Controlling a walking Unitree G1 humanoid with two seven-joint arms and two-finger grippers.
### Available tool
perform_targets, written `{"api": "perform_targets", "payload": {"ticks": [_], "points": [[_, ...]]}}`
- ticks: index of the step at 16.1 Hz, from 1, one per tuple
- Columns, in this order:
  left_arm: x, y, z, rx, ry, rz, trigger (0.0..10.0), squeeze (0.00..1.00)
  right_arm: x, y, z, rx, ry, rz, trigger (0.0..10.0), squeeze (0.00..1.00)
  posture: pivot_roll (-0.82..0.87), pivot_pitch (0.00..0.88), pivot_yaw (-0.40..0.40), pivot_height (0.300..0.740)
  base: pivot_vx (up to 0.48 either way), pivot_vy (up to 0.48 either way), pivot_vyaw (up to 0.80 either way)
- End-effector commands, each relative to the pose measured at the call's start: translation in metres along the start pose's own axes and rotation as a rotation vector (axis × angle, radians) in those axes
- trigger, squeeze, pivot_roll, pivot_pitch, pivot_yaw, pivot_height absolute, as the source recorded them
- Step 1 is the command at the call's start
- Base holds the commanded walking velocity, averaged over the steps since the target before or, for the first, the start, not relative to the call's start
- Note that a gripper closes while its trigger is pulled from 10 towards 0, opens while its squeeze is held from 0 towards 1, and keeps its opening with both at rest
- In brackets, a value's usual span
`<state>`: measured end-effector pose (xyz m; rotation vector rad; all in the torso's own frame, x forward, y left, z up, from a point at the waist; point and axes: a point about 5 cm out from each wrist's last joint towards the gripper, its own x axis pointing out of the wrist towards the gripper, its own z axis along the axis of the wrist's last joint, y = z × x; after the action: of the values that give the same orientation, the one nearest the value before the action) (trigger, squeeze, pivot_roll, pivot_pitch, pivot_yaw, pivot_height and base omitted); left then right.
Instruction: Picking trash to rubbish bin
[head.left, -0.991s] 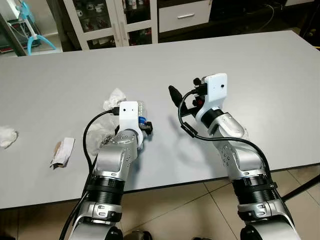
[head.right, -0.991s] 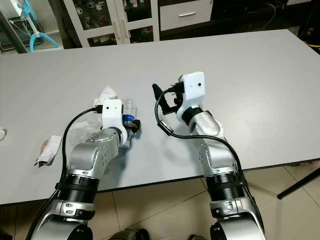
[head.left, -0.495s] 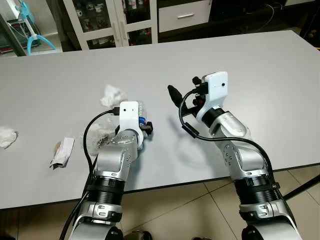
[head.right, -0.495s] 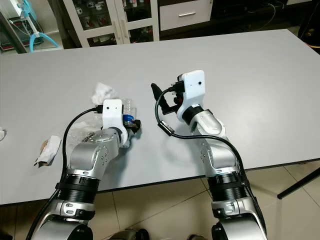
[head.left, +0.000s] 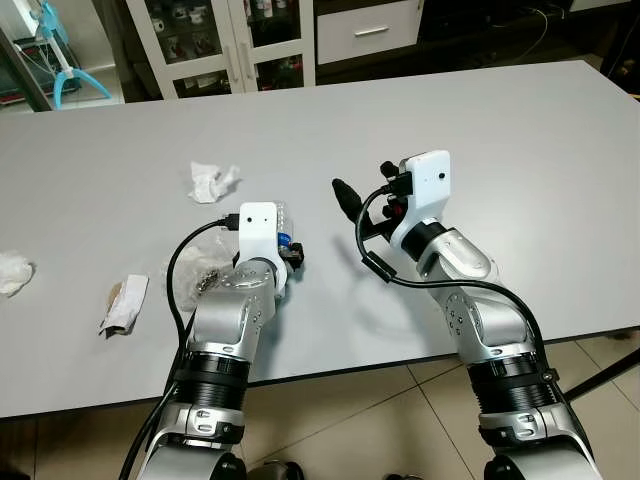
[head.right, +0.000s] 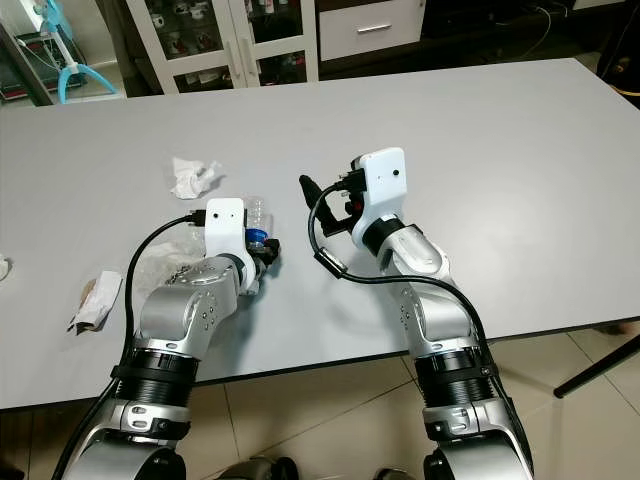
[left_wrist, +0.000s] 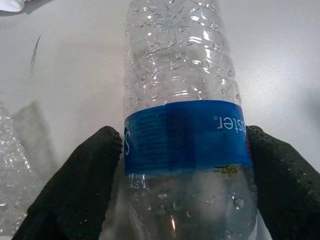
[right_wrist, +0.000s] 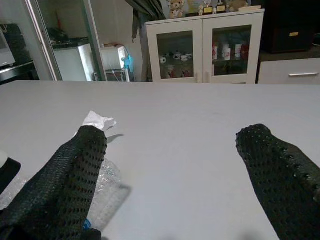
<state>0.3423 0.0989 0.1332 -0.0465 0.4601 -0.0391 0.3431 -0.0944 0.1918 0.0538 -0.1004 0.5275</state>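
Bottle first: I have the clear plastic water bottle with its blue label lying on the grey table, clasped between the two black fingers of my left gripper; the wrist camera shows a finger pressed to each side of the label, droplets inside the plastic, and the bottle's far end pointing away from me; in the head view only a sliver of bottle and blue label shows just beyond the white wrist housing. My right gripper hangs above the table to the right of the bottle, fingers spread wide with nothing between them; one black fingertip points left toward the bottle. Other trash lies on my left: a crumpled white tissue sits farther out and left of the bottle, apart from it; a crinkled clear plastic wrapper lies on the table just left of my left forearm; a folded paper wrapper with a brown patch lies farther left, near the table's near edge; another white tissue wad sits at the far left. Beyond the table stands a white glass-door cabinet.
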Motion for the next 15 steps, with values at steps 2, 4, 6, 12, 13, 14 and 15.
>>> {"api": "perform_targets", "payload": {"ticks": [2,4,6,12,13,14,15], "points": [[0.001,-0.001,-0.001,0.006,0.003,-0.008,0.0,0.00,0.000,0.004,0.003,-0.007,-0.006,0.021,10.0,0.00,-0.05,0.094,0.065,0.740,0.000,0.000,0.00],[0.000,-0.001,0.000,0.007,0.001,-0.010,0.0,0.00,0.000,0.005,0.003,-0.006,-0.007,0.023,10.0,0.00,-0.05,0.094,0.065,0.740,0.000,0.000,0.00],[0.001,-0.001,0.000,0.007,0.000,-0.011,0.0,0.00,0.001,0.005,0.003,-0.005,-0.007,0.024,10.0,0.00,-0.05,0.094,0.066,0.740,0.000,0.000,0.00],[0.000,-0.001,0.002,0.009,-0.003,-0.014,0.0,0.00,0.001,0.006,0.003,-0.004,-0.007,0.023,10.0,0.00,-0.05,0.094,0.068,0.740,0.000,0.000,0.00],[0.000,-0.001,0.002,0.009,-0.004,-0.014,2.9,0.00,0.001,0.006,0.003,-0.004,-0.007,0.022,10.0,0.00,-0.05,0.094,0.068,0.740,0.000,0.000,0.00],[0.000,-0.002,0.004,0.017,-0.016,-0.016,10.0,0.00,0.001,0.006,0.003,-0.004,-0.008,0.022,10.0,0.00,-0.05,0.092,0.068,0.740,0.000,0.000,0.00],[-0.004,-0.005,0.019,0.042,-0.126,-0.021,10.0,0.00,0.001,0.006,0.003,-0.004,-0.010,0.022,10.0,0.00,-0.05,0.090,0.068,0.740,0.000,0.000,0.00]]}}
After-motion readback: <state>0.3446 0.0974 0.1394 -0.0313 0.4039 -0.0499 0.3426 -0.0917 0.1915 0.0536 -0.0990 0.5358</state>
